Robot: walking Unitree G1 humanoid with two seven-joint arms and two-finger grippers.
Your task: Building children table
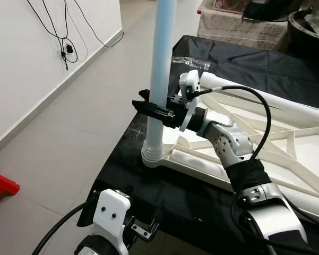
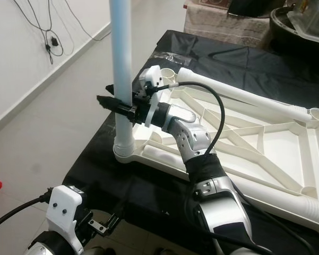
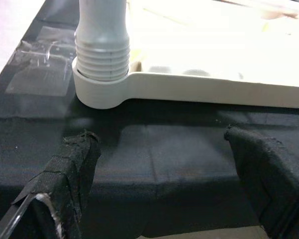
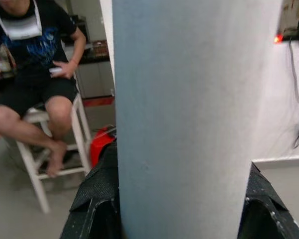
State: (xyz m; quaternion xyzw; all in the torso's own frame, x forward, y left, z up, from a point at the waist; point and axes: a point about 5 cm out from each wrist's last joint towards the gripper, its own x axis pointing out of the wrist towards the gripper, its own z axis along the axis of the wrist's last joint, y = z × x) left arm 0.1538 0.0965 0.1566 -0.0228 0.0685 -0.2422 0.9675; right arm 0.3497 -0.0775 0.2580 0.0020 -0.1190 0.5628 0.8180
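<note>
The white children's table top lies upside down on a black cloth. A pale blue leg stands upright in its near-left corner socket. My right gripper is shut on that leg about a third of the way up; in the right wrist view the leg sits between the black fingers. My left gripper hangs low at the table's near edge, open and holding nothing, facing the threaded foot of the leg. A second white leg lies along the far side of the top.
The black-covered table ends close to my body. A clear plastic bag lies at its far left. Cables hang on the left wall, and a red object is on the floor. A person sits on a white stool beyond the leg.
</note>
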